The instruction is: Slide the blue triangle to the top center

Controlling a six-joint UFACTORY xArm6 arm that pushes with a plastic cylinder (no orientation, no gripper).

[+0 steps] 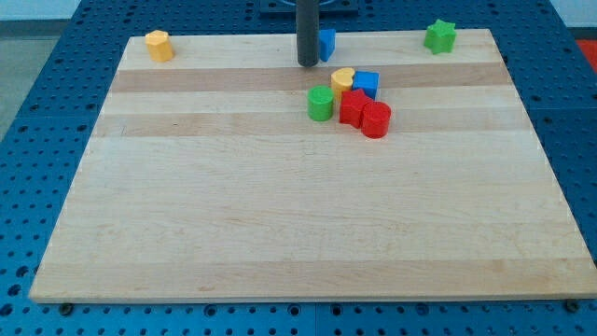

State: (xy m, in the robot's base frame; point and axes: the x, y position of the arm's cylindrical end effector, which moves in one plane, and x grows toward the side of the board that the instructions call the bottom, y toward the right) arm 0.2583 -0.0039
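Observation:
The blue triangle (pixel 326 42) lies at the top centre edge of the wooden board (pixel 280 205), partly hidden behind my rod. My tip (pixel 307 63) rests on the board just left of and slightly below the blue triangle, close to it or touching it. A cluster sits below and to the right: a green cylinder (pixel 320 104), a yellow block (pixel 342 79), a blue cube (pixel 366 84), a red star-like block (pixel 353 106) and a red cylinder (pixel 376 120).
A yellow-orange hexagonal block (pixel 159 45) sits at the top left corner. A green star block (pixel 440 36) sits at the top right. Blue pegboard (pixel 47 121) surrounds the board.

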